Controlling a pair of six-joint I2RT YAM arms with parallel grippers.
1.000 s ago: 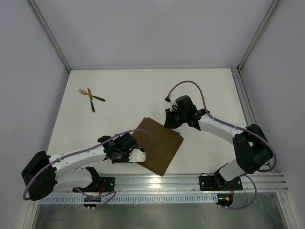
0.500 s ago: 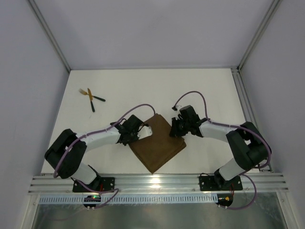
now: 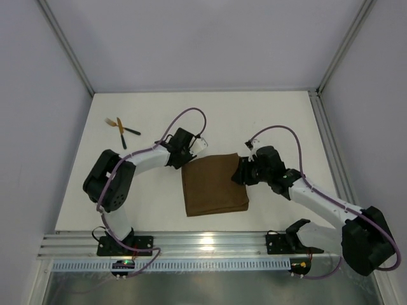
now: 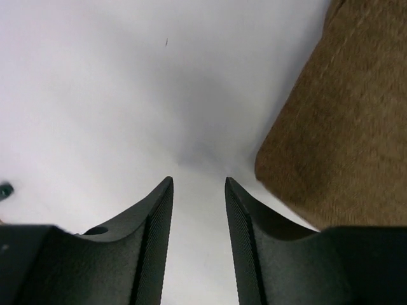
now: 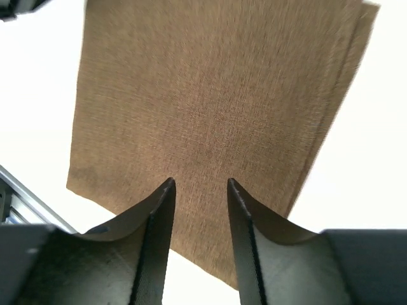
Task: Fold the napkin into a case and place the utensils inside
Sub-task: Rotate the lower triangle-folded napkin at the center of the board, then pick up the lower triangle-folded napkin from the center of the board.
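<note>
The dark-brown square cloth napkin [image 3: 214, 185], seen a second ago as a tilted diamond, has been turned and is now laid with its edges roughly square to the white table [image 3: 152, 197]. The left hand [image 3: 192, 154] has been swung from the cloth's near-left side to just beside its far-left corner. The right hand [image 3: 243, 173] has been brought from the far-right side to the right edge, its jaws now parted above the cloth.
</note>
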